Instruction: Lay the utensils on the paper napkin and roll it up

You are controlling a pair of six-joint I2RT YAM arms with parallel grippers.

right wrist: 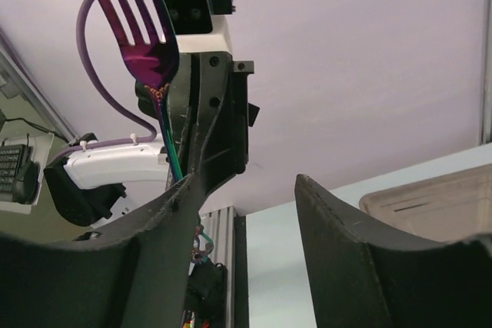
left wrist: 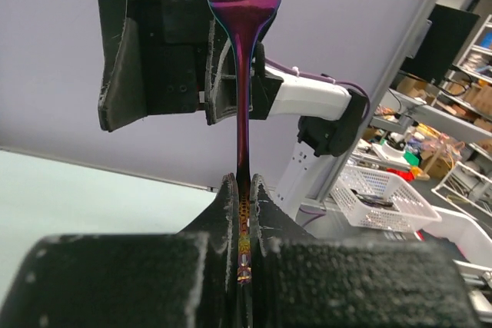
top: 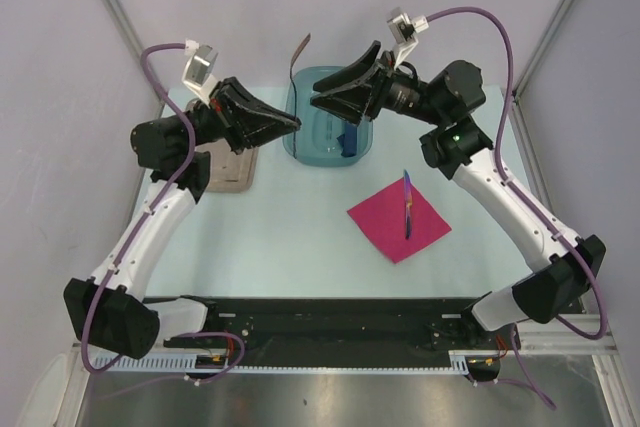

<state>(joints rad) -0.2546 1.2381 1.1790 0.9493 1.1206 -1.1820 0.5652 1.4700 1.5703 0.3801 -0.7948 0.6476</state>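
pinching the fork [left wrist: 243, 74] low on its handle with the left gripper [left wrist: 244, 213], shut tight, tines up by the teal tub [top: 325, 154] — facing it with the right gripper [right wrist: 246, 213], spread wide, holding nothing. got one utensil [top: 407, 205] down on the paper napkin [top: 380, 222], well apart. risky handover — could twist the thin stem loose and drop it if closing off-centre.
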